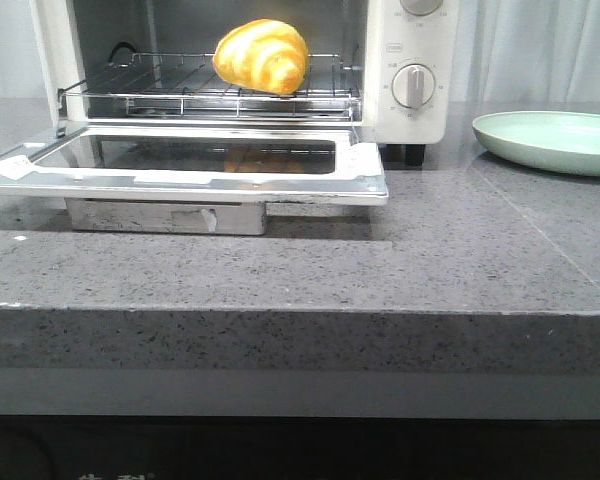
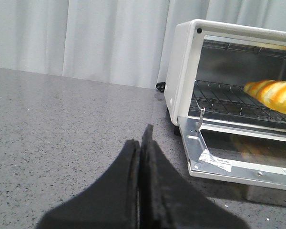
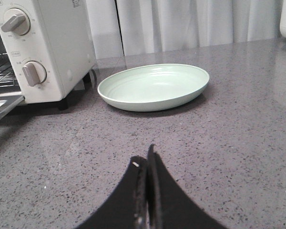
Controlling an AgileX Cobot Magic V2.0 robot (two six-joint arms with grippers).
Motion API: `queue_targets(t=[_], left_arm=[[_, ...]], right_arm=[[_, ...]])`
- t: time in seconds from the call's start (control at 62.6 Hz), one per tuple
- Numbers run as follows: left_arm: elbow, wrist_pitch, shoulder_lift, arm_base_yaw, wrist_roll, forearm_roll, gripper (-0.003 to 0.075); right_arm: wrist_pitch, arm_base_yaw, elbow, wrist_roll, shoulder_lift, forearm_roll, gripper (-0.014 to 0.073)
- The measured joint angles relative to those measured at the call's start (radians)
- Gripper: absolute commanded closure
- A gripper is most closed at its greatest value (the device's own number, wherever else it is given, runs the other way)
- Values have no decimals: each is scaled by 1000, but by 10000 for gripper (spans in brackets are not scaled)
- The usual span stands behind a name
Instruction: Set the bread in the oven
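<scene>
On the speckled grey stone counter (image 1: 400, 265), both black grippers, left (image 2: 141, 143) and right (image 3: 147, 162), sit pinched together and empty, well apart from the glossy golden-orange striped croissant bread (image 1: 262, 55), light and likely squashy, best cradled by its middle, resting on the white toaster oven's (image 1: 410, 60) wire rack (image 1: 180, 90).

I see a speckled grey stone surface (image 1: 460, 270) with a thick front edge. Behind it hang pale pleated curtains (image 2: 86, 38), softly and evenly lit.

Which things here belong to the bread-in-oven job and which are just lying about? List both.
Job:
- bread, on the wire rack
- oven, door down

Lying about:
- green plate, empty, beside the oven
</scene>
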Motion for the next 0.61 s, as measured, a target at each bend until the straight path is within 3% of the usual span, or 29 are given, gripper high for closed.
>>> queue_targets(t=[0.16, 0.383, 0.607], left_arm=[[0, 0, 0, 0, 0, 0, 738], [0, 0, 0, 0, 0, 0, 738], [0, 0, 0, 0, 0, 0, 738]], right_arm=[[-2, 0, 0, -7, 0, 8, 662], [-2, 0, 0, -247, 0, 156, 662], [-7, -28, 0, -300, 0, 170, 662]])
